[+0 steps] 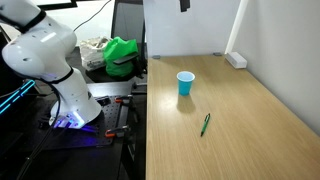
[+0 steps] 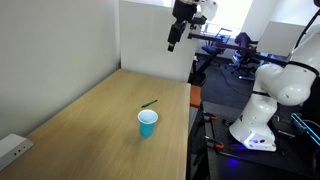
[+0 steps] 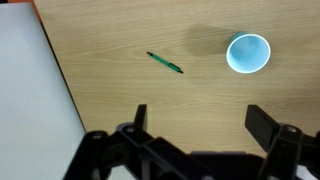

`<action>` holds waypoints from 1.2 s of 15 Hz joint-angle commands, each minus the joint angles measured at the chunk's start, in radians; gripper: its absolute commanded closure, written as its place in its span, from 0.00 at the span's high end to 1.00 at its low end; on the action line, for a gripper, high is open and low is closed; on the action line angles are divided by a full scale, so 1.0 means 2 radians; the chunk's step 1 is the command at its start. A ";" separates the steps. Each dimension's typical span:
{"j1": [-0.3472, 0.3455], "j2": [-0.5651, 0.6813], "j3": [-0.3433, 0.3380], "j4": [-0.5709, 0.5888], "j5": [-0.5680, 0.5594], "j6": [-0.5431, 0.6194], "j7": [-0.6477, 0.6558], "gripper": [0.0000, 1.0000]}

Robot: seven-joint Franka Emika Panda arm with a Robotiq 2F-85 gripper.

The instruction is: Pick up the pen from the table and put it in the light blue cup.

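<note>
The green pen (image 1: 205,124) lies flat on the light wood table (image 1: 250,140). It also shows in an exterior view (image 2: 149,102) and in the wrist view (image 3: 165,63). The light blue cup (image 1: 185,83) stands upright a short way from the pen, also seen in an exterior view (image 2: 147,123) and in the wrist view (image 3: 248,53), where it looks empty. My gripper (image 2: 174,38) hangs high above the table, open and empty. In the wrist view its fingers (image 3: 200,120) are spread wide over bare wood, below the pen and cup.
A white wall panel (image 3: 30,110) borders the table's edge. A white power strip (image 1: 236,60) lies at a table corner, also seen in an exterior view (image 2: 12,150). A green object (image 1: 122,55) sits behind the robot's bench.
</note>
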 commanded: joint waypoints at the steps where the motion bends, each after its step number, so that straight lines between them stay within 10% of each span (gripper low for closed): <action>1: 0.004 0.005 -0.022 -0.017 -0.008 0.044 -0.003 1.00; 18: -0.008 0.095 -0.133 -0.082 -0.003 0.307 -0.239 1.00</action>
